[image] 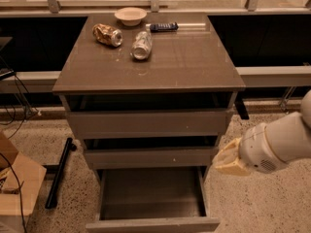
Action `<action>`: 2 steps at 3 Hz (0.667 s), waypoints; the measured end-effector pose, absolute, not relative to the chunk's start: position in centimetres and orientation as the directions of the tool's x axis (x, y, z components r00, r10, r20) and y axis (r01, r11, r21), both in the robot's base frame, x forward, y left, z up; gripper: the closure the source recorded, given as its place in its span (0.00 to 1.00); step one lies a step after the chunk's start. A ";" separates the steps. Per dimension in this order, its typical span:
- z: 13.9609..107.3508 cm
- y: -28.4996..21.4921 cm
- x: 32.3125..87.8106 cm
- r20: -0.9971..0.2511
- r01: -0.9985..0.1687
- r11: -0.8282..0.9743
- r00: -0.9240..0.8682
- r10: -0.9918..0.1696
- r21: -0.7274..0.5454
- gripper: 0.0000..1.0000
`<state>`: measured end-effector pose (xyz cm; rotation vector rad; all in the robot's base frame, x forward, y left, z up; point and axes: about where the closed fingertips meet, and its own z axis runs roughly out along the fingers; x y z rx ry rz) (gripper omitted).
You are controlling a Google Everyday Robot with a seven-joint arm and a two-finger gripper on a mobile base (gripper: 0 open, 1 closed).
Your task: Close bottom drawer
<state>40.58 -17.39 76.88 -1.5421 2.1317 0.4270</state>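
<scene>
The grey-brown cabinet (146, 67) has three drawers. The bottom drawer (151, 224) is pulled far out toward me; its thin front shows at the lower edge and its inside (150, 191) is bare. The middle drawer (150, 157) and top drawer (148, 123) stick out slightly. My gripper (228, 161), cream-coloured on a white arm, hangs to the right of the cabinet, level with the middle drawer and above the bottom drawer's right rear corner. It touches nothing that I can see.
On the cabinet top lie two crushed cans (108, 34) (141, 45), a small bowl (130, 16) and a dark remote (163, 27). A black pole (58, 174) and a cardboard box (17, 188) lie on the floor at left. A bench (272, 74) runs behind.
</scene>
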 end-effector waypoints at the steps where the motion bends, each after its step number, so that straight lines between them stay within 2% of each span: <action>1: 74.8 -17.3 40.9 -0.573 -0.942 0.335 -0.278 -0.771 0.006 1.00; 2: 74.8 -17.3 40.9 -0.572 -0.942 0.335 -0.278 -0.771 0.006 1.00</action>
